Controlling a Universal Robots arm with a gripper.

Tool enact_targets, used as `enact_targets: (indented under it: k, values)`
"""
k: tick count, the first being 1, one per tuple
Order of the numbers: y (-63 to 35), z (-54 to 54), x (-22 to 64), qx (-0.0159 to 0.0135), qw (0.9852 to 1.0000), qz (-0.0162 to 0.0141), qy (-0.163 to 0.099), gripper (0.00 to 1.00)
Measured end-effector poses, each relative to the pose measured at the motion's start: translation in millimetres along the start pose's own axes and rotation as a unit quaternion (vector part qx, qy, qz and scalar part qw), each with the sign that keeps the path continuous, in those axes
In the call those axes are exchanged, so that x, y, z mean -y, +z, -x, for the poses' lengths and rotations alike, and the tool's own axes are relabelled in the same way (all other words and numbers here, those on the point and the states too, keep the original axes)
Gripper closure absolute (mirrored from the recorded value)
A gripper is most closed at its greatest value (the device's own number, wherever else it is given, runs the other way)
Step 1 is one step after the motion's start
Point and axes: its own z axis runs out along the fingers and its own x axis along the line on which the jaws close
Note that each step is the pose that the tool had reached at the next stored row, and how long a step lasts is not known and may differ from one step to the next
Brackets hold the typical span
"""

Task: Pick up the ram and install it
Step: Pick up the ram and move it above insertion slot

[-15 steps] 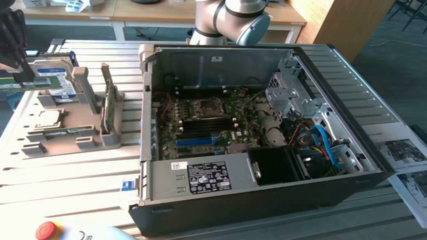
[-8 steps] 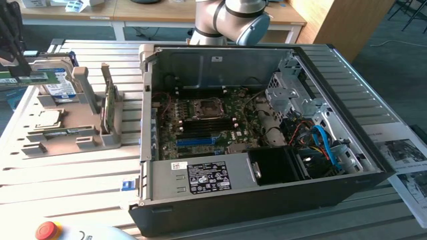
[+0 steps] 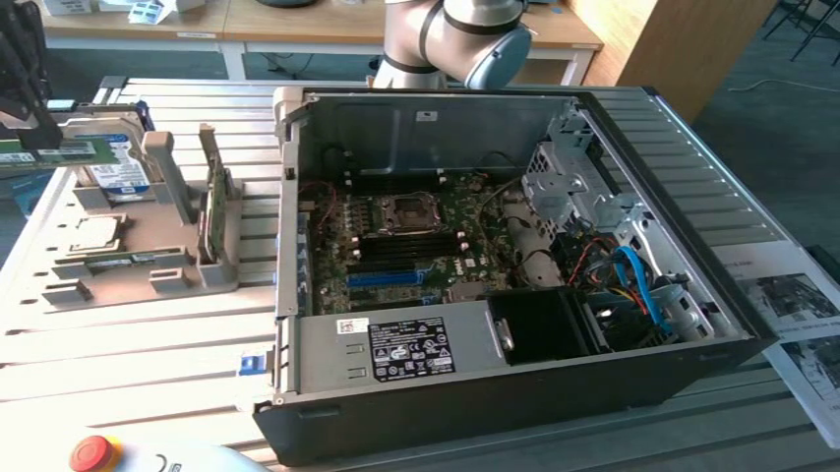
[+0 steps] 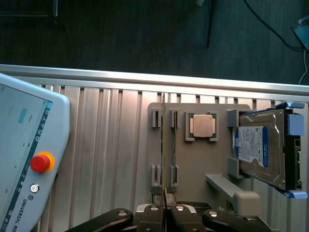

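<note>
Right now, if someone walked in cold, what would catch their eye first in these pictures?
The big black computer case lying open mid-table, its motherboard bare, dominates the exterior view. At that view's left a grey holder carries a blue-labelled hard drive and the thin green ram standing on edge. The red stop button on the pendant sits at the bottom-left corner.

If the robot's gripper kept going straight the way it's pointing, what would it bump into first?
Most likely the ram, standing on edge in the grey holder. In the wrist view the shut gripper lines up with its thin edge. Depth is hard to judge, but nothing seems to lie between.
</note>
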Motion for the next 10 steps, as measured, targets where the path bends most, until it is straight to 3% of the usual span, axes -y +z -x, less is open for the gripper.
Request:
enact_targets:
  k: [10]
  values:
    - [-1.4,-3.8,23.2,-0.0005,1.0,0.0052,0.0,0.88]
